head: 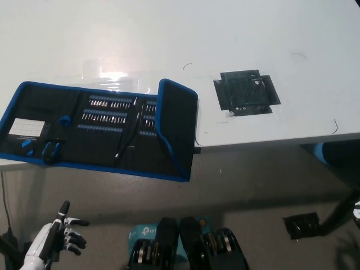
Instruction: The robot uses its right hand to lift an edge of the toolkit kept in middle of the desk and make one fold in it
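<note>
The toolkit point(84, 129) is a black case with blue trim, lying open at the front left of the white desk point(169, 34). Rows of bits and small tools show inside it. Its right flap point(179, 126) stands folded up and leans over the inner panel, and its lower corner reaches past the desk's front edge. My white left hand point(61, 236) hangs low at the bottom left, below the desk, open and holding nothing. My right hand shows only in part at the right edge; a dark bar point(340, 214) crosses the lower right corner.
A black taped patch point(246, 93) is stuck to the desk right of the toolkit. The desk's front edge runs across the middle of the picture, with grey floor below. On the floor lie a dark square piece point(302, 225) and a teal box point(138, 230).
</note>
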`<state>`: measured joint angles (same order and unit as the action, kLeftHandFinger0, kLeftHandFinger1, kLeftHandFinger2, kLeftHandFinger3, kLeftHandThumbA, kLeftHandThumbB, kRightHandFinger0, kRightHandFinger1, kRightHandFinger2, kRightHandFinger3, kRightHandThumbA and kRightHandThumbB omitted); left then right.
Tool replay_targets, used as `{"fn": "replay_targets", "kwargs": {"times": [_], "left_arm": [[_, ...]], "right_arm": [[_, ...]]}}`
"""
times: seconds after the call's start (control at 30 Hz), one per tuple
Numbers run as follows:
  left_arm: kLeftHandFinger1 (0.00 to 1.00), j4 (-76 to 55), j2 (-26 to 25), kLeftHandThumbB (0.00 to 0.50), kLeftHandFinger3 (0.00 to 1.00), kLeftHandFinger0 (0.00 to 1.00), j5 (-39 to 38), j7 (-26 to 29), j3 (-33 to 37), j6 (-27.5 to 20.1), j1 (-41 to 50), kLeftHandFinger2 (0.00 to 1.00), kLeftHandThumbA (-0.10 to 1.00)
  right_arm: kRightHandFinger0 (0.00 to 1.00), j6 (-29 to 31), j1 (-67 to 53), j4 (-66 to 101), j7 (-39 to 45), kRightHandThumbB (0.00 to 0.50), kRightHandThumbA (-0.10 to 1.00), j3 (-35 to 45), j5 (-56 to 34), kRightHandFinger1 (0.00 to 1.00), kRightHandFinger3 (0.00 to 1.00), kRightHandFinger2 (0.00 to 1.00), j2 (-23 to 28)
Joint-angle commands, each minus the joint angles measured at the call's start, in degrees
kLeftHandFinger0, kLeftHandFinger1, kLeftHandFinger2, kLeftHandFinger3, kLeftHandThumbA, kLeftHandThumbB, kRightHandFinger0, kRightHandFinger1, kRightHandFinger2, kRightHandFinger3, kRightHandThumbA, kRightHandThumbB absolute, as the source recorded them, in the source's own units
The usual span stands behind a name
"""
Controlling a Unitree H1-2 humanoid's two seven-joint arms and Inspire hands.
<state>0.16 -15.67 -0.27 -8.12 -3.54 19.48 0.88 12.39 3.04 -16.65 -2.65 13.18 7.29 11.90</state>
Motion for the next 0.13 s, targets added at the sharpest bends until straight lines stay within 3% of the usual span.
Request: {"fn": "replay_targets", "kwargs": {"times": [0.0, 0.1], "left_arm": [[0.41, -1.15, -0.6, 0.5, 0.54, 0.42, 0.67, 1.13, -0.77, -1.19, -0.44, 0.35, 1.0], [0.4, -0.9, -0.75, 0.493, 0.52, 0.39, 0.76, 1.05, -0.72, -1.3, -0.52, 0.34, 1.0]], "right_arm": [[0.4, 1.07, 0.96, 0.8, -1.15, 0.257, 0.14, -0.38, 0.13, 0.49, 0.96, 0.68, 1.5], [0.4, 1.09, 0.89, 0.96, -0.89, 0.257, 0.15, -0.6, -0.15, 0.49, 0.95, 0.68, 1.58]]}}
